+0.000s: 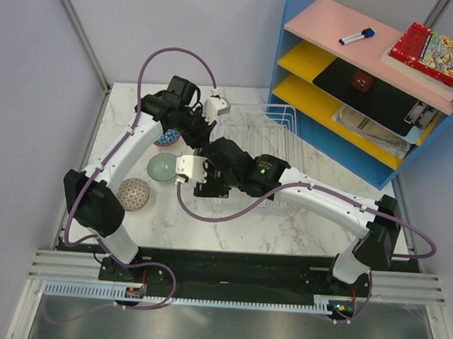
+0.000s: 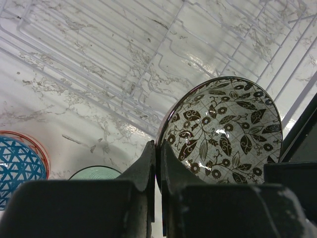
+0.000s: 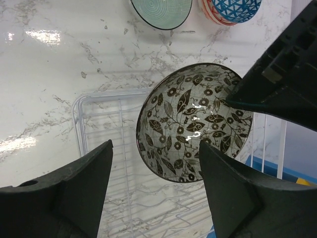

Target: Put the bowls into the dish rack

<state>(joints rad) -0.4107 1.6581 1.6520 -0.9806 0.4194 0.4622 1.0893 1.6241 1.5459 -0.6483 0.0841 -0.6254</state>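
Observation:
A bowl with dark leaves on white (image 2: 223, 129) hangs tilted over the wire dish rack (image 2: 99, 44), and my left gripper (image 2: 157, 146) is shut on its rim. From the right wrist view the same bowl (image 3: 193, 124) sits just beyond my right gripper (image 3: 154, 146), which is open with a finger on either side and not touching it. The rack (image 1: 280, 115) lies at the table's middle right. On the marble left of it rest a blue-patterned bowl (image 1: 167, 140), a pale green bowl (image 1: 163, 166) and a speckled bowl (image 1: 133, 194).
A blue shelf unit (image 1: 354, 93) with pink and yellow shelves stands at the back right, close to the rack's far corner. Both arms cross over the rack's left end. Purple cables loop above the arms.

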